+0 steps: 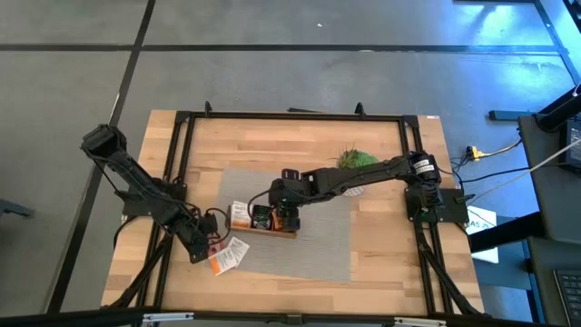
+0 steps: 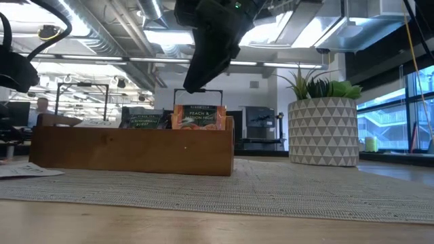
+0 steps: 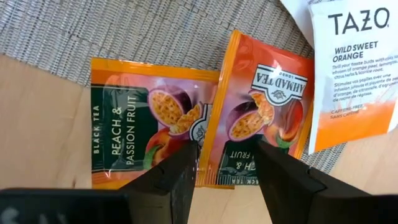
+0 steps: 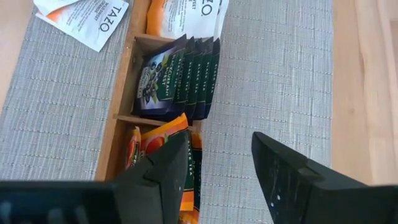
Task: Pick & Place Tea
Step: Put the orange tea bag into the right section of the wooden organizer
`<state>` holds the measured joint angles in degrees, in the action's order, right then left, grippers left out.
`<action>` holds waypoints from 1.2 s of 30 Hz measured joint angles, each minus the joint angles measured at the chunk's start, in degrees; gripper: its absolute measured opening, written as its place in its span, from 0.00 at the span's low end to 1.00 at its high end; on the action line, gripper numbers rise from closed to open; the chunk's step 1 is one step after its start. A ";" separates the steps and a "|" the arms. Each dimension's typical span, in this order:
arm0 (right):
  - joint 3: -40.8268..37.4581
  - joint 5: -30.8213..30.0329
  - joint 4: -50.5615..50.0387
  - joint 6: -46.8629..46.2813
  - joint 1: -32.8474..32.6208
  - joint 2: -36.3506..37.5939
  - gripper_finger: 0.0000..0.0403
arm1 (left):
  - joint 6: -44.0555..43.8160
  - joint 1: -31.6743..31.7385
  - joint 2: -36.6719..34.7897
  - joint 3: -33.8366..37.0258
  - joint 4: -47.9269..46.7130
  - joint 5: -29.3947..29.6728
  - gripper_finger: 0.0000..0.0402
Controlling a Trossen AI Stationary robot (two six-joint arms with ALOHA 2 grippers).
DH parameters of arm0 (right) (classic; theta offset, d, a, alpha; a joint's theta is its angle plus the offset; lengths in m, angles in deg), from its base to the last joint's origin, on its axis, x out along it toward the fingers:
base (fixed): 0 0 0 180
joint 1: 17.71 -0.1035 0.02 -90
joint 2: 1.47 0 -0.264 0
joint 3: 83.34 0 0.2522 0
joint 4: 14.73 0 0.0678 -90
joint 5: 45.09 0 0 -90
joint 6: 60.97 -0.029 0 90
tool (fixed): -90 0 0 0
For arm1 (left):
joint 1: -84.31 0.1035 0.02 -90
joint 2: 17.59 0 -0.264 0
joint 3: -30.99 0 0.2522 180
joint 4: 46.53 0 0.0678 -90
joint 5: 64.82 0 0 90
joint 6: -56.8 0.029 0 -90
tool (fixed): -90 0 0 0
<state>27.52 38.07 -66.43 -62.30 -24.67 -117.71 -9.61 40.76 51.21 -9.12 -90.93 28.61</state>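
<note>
Tea sachets lie partly filed in your tray, partly loose on the mat's near-left corner.

You have two orange peach-and-passion-fruit sachets (image 3: 152,134) lying flat and side by side where the woven mat (image 3: 124,31) meets the bare table (image 3: 37,124), with a white orange-tea sachet (image 3: 357,68) just beside them. Your left gripper (image 3: 227,165) hovers right over the orange pair, fingers partly open and holding nothing. In the wooden tray (image 4: 121,93), dark sachets (image 4: 177,78) stand in the middle compartment, white ones at one end, orange ones (image 4: 158,146) at the other. Your right gripper (image 4: 217,162) hangs above the orange end, jaws apart and empty. The potted plant (image 2: 324,122) stands well apart, behind the tray.
</note>
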 joint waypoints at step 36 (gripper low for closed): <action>-0.02 -0.58 -0.05 1.90 0.11 0.00 0.45 | 2.66 0.19 -1.20 0.12 -0.10 -3.40 0.01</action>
<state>27.50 37.50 -66.48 -60.40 -24.56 -117.71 -6.95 40.95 50.00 -9.00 -91.03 25.21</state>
